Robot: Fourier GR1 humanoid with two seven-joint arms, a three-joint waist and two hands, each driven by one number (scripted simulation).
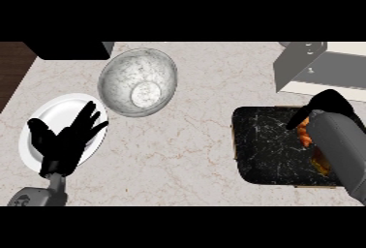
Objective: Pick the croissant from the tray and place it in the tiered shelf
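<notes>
The croissant (306, 134) is seen on the dark tray (265, 145), mostly hidden under the right hand (325, 104), whose fingers are curled over it. It is judged light, flaky and easily crushed, best taken across its thick middle. The left hand (64, 138) is rested open over the white plate (46, 116).
</notes>
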